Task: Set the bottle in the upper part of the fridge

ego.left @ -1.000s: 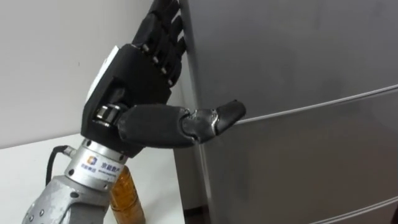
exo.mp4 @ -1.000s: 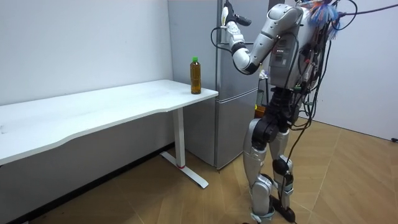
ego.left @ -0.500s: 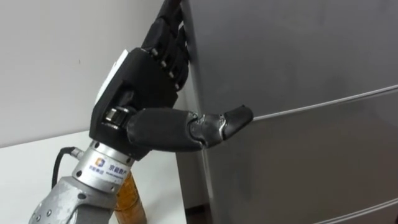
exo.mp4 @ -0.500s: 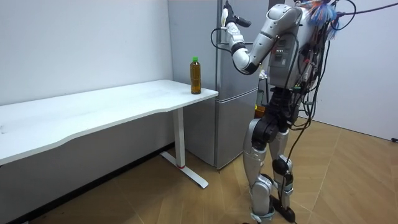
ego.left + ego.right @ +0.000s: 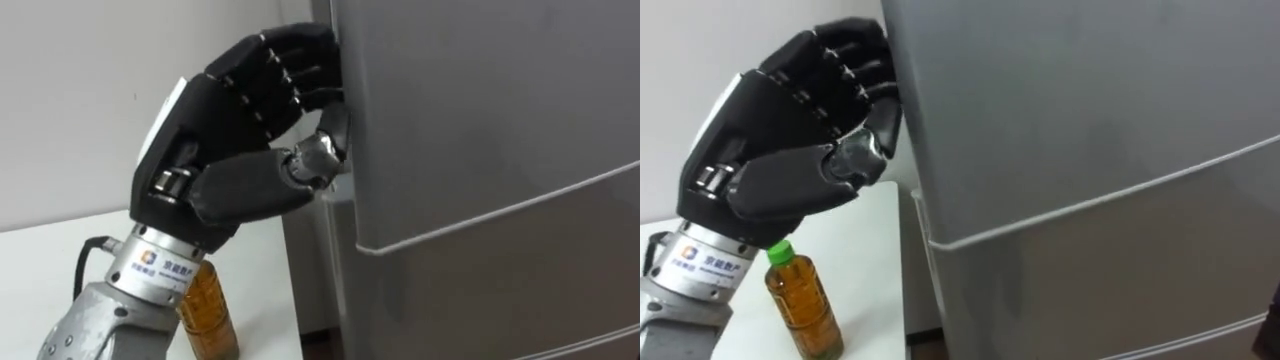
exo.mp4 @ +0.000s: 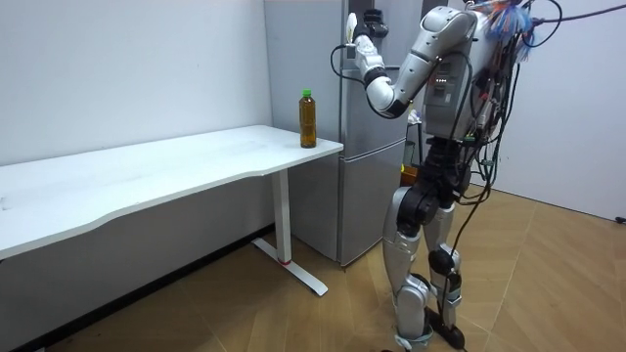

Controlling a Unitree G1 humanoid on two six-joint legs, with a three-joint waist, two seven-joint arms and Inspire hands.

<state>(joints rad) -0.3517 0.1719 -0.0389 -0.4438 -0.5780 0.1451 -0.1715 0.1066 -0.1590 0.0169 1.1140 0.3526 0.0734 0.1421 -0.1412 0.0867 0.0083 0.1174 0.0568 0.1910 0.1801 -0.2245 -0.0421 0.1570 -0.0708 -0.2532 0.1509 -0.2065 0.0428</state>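
A change is seen at the fridge (image 5: pixel 480 120). Half a second ago the fingers of the left hand (image 5: pixel 235 120) were held straight up along the edge of the upper door (image 5: pixel 470 90), and the thumb was laid flat on the front of the fridge. Now the fingers (image 5: pixel 290 70) are bent and hooked round that edge, pressed close together. The thumb (image 5: pixel 255 185) is pulled back off the front and tucked in beside the edge. So the door edge is now held, not just touched.

The edge of the upper door is also seen a little further out than the lower door (image 5: pixel 500 300) of the fridge. It is judged that the door is just starting to be pulled open. This can be told, as a gap behind the door is shown.

The bottle (image 5: pixel 205 318) is not yet picked up. It is stood upright on the counter (image 5: pixel 40 255), at the corner next to the fridge, just below the left wrist.

For the task, the first step is judged to be under way. The door must be swung open before the bottle can be lifted and set inside.
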